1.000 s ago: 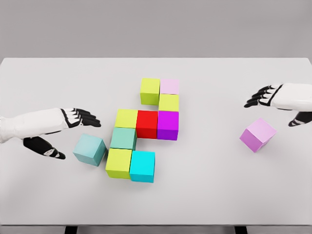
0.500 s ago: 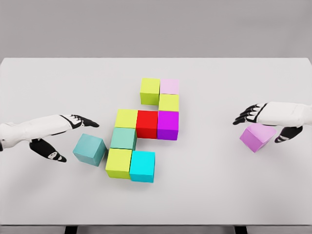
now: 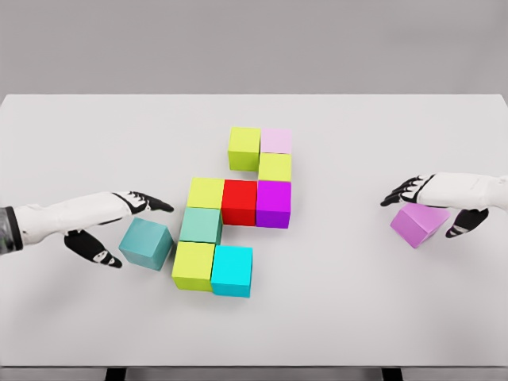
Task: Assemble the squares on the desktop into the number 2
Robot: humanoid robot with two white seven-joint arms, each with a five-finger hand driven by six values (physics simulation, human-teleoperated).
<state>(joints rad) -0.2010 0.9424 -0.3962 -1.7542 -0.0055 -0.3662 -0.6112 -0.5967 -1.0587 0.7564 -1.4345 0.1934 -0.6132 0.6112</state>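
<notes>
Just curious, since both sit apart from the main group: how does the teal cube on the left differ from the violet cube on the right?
The teal cube is blue-green; the violet cube is light purple. The teal cube lies right beside the assembled blocks, the violet cube far off to their right. The left hand straddles the teal cube, open; the right hand reaches over the violet cube's top. Both look alike in size and sit turned askew.

Nine cubes packed touching mid-desk: lime cube (image 3: 244,148) and pale pink cube (image 3: 276,141) on top, another lime under the pink, a lime, red, purple row below, then teal, lime, cyan cube (image 3: 232,270). Loose teal cube (image 3: 146,243) tilted toward left edge; loose violet cube (image 3: 419,223) near right edge.
</notes>
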